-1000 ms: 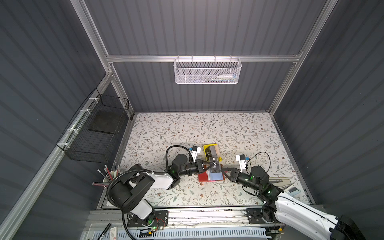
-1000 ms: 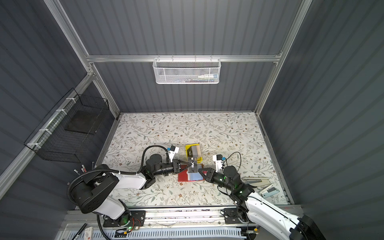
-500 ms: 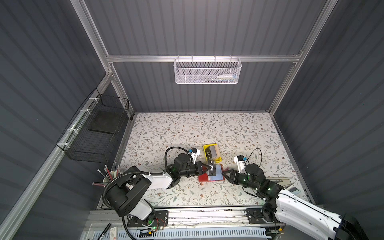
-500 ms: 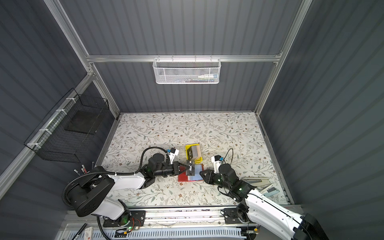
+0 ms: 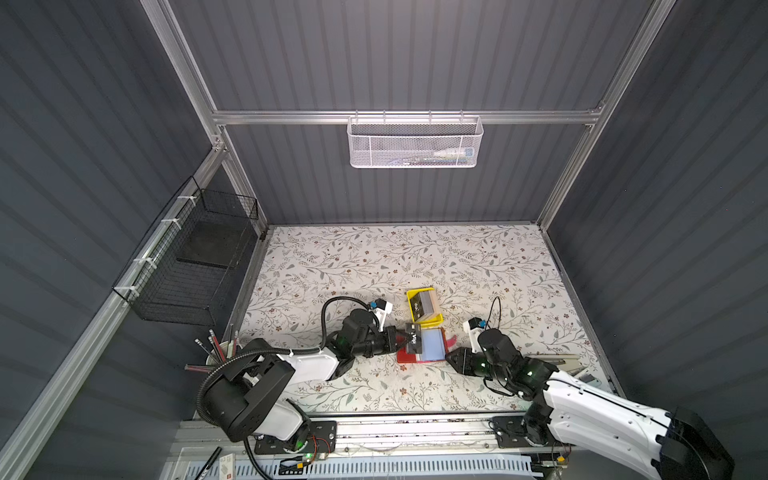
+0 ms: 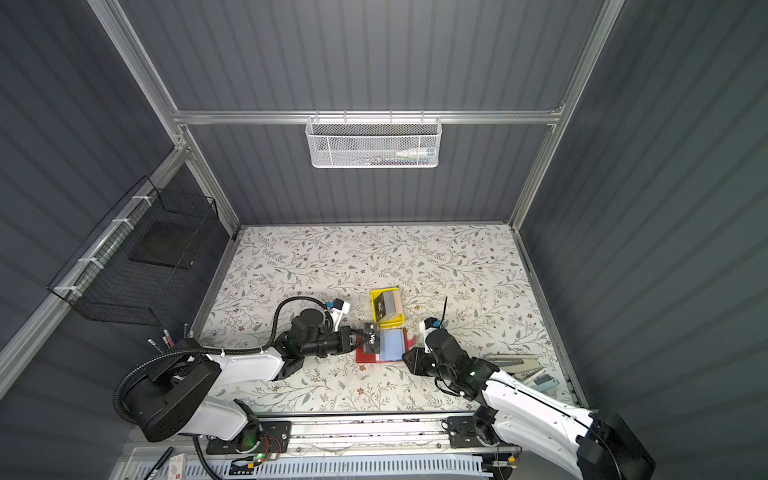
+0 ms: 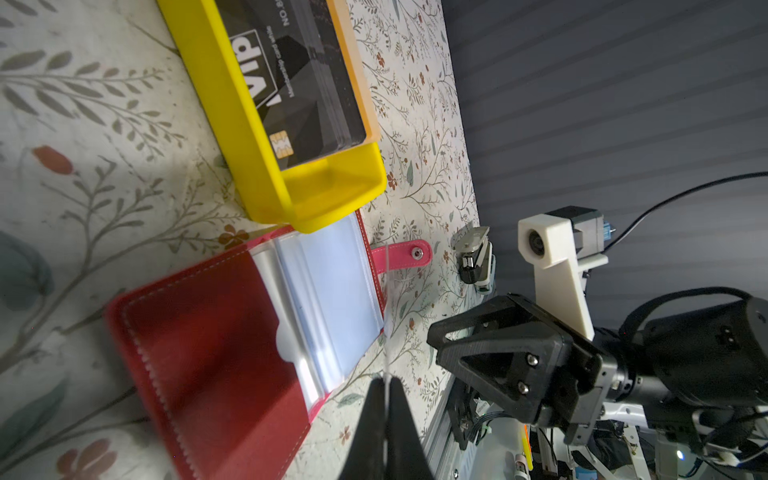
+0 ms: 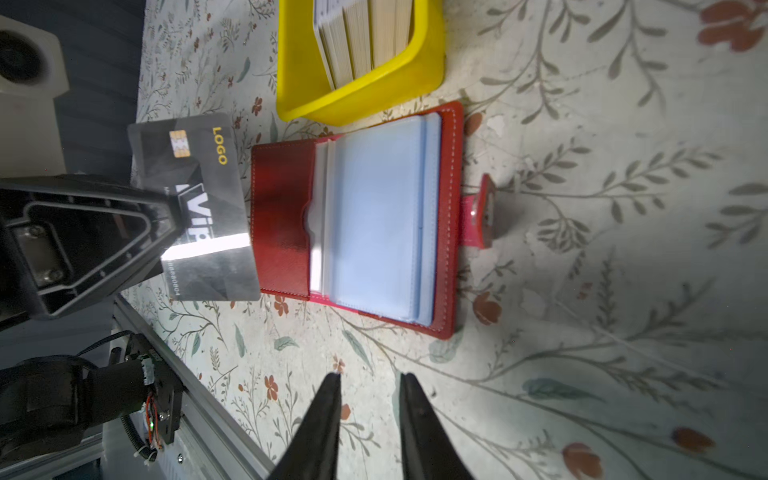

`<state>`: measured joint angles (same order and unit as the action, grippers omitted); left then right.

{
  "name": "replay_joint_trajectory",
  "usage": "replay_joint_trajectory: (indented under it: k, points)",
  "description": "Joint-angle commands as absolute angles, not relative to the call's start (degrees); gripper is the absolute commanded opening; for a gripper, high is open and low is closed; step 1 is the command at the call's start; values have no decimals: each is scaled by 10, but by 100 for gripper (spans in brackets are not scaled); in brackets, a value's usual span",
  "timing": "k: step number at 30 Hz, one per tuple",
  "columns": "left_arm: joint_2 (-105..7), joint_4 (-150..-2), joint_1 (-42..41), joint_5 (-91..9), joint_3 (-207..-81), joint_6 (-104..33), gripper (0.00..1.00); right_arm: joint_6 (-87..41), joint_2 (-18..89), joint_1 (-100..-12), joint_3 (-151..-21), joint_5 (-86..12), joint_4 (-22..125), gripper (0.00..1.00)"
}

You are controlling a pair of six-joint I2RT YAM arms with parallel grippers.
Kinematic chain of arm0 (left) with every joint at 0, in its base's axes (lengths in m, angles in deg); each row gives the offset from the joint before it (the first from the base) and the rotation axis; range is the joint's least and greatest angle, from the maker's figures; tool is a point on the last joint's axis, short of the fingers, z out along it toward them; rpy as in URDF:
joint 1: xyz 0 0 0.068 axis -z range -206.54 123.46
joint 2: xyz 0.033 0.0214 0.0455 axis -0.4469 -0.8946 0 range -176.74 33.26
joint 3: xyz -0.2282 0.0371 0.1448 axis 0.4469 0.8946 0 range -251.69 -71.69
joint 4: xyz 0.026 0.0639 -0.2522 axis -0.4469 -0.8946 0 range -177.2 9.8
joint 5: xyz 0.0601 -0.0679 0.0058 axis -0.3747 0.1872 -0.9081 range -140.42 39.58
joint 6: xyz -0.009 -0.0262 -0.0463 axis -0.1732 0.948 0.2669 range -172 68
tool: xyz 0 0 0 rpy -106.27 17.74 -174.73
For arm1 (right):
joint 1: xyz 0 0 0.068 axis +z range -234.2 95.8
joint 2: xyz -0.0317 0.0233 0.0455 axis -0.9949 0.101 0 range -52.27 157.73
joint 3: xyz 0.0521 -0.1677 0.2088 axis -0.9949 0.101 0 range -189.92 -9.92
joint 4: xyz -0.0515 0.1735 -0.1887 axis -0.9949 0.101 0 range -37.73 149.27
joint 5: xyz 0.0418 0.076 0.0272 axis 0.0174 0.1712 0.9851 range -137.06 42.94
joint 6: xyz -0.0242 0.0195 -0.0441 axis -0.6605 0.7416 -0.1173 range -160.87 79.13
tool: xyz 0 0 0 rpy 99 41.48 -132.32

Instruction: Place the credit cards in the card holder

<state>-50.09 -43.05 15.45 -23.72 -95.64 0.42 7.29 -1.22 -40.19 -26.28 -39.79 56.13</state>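
Our left pincer (image 5: 402,338) pinches the black VIP card (image 8: 208,216) on edge beside the open card holder (image 8: 282,216) (pocket mouth facing it); our right pincer (image 8: 370,376) hangs slightly spread, empty.

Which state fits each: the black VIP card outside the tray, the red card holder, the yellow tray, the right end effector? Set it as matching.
1. lone black VIP card
2. card holder
3. yellow tray
4. right end effector

a. lying open on the table
b. jaws apart, empty
c. pinched by the left end effector
d. holds a stack of cards

Pairs: 1-c; 2-a; 3-d; 4-b
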Motion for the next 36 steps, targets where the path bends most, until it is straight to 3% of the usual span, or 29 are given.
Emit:
replay_joint_trajectory:
  k: [1,16,36]
  points:
    - [-482,-456,152,-246,-953,-17,5,70,9,-394,-284,-418,580,29]
    - [-543,-387,152,-247,-941,13,4,77,63,-394,-309,-438,592,33]
    - [-556,-457,155,-239,-965,54,4,68,115,-393,-329,-425,580,32]
